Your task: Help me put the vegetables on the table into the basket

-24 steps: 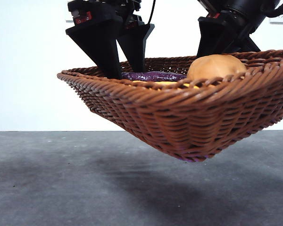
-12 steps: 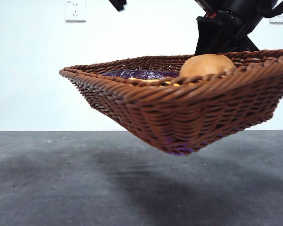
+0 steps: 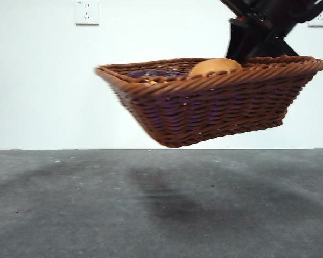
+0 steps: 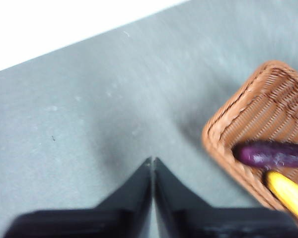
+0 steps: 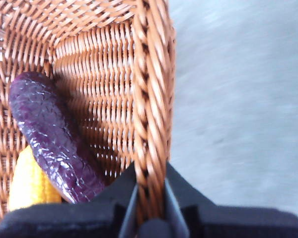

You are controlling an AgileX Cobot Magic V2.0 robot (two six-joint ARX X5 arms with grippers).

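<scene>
Since a second ago the basket [image 3: 215, 99] has swung away and levelled out, and the left gripper [image 4: 152, 161], which then reached down into it, has pulled clear. That gripper's fingers [image 4: 139, 186] are now pressed together, holding nothing, above bare tabletop [image 4: 89, 114] just beside the basket's corner. The right gripper [image 5: 150, 198] has its fingers clamped on the basket's braided rim and holds the basket off the tabletop, with a shadow on the grey surface beneath it. All three vegetables appear to be inside: the brown-orange oval [image 3: 214, 66] shows above the rim in the front view, while the dark purple piece [image 5: 52, 136] lies against the woven wall with the bumpy yellow one [image 5: 30, 186] touching it. No vegetable is seen on the tabletop, so the loading itself looks finished. What seems left is to set the basket down and let go.
</scene>
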